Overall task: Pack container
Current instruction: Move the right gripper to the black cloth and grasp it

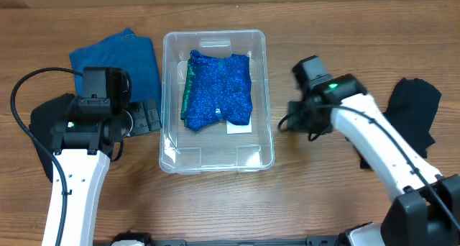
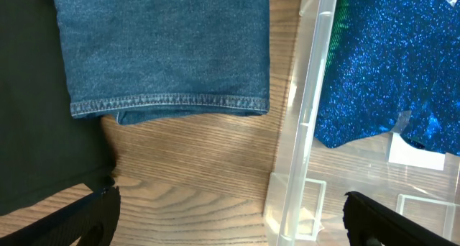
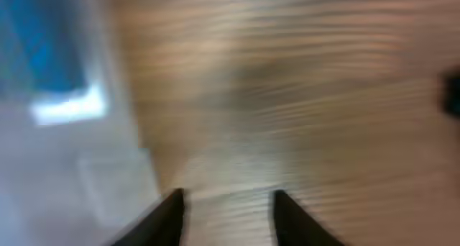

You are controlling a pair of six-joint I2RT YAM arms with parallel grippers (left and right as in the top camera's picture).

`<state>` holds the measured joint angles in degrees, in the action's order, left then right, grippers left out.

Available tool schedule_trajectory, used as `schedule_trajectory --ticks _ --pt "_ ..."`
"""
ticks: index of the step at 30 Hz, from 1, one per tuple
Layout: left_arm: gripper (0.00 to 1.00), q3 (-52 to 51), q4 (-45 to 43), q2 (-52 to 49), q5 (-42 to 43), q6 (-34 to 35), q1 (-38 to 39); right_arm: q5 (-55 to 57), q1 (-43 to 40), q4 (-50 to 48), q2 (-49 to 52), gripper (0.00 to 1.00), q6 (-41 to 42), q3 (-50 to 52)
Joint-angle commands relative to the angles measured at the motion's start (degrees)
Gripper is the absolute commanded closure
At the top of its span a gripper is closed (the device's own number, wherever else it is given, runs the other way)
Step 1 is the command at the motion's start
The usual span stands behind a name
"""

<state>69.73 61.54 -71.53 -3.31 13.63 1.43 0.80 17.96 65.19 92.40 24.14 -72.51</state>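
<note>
Clear plastic takes the middle of my view. The container [image 1: 208, 151] sits on the wooden desk [image 1: 323, 203] between my two tools. Its one long wall is just ahead of the left tool [image 1: 147, 119], and the opposite wall is just ahead of the right tool [image 1: 289, 122]. Inside it lies a folded sparkly blue cloth [image 1: 219, 91], with a green edge on the side nearer the left tool. A white label [image 1: 240, 128] on the bin floor peeks out from under one corner of the cloth. The floor toward the arm bases is bare.

On the left wrist camera, the left tool [image 2: 230, 203] has its fingers [image 2: 79, 221] spread wide and is holding nothing. The container [image 2: 305, 109] wall runs up between them, closer to one finger. Beyond that wall I see the sparkly blue cloth [image 2: 388, 59] and the white label [image 2: 415, 154]. Ahead of this tool a folded denim cloth [image 2: 165, 44] lies flat on the desk with its hem toward the tool. It is just beside the container, though I cannot tell whether they touch. A black cloth [image 2: 36, 95] lies beside the denim, by the outer finger.

The right wrist picture is blurred. The right tool [image 3: 226, 206] shows its fingers [image 3: 169, 217] apart over bare wood with nothing between them, and the container's pale wall is off to one side. A second black cloth [image 1: 415, 109] lies to the outer side of this tool, well apart from the container.
</note>
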Motion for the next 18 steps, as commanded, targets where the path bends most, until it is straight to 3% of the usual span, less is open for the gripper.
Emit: schedule_trajectory --ticks 1,5,10,15,18 --pt "0.0 1.4 -0.1 -0.2 -0.7 1.2 -0.3 6.9 -12.6 0.3 -6.4 0.38 12.0 -1.7" --pt "0.0 1.4 -0.2 -0.1 -0.7 1.2 -0.3 4.8 -38.0 2.8 -15.7 0.07 13.7 1.0" --pt "0.0 1.4 -1.1 -0.2 -0.7 1.2 -0.3 -4.1 -58.3 -2.9 -17.0 0.0 9.7 14.9" --pt "0.0 1.4 -1.1 -0.1 -0.7 1.2 -0.3 -9.4 -64.6 -20.8 -14.5 0.0 8.2 29.3" --pt "0.0 1.4 -1.2 -0.2 -0.7 1.2 -0.3 -15.0 -64.5 -26.1 -11.2 0.0 4.0 30.2"
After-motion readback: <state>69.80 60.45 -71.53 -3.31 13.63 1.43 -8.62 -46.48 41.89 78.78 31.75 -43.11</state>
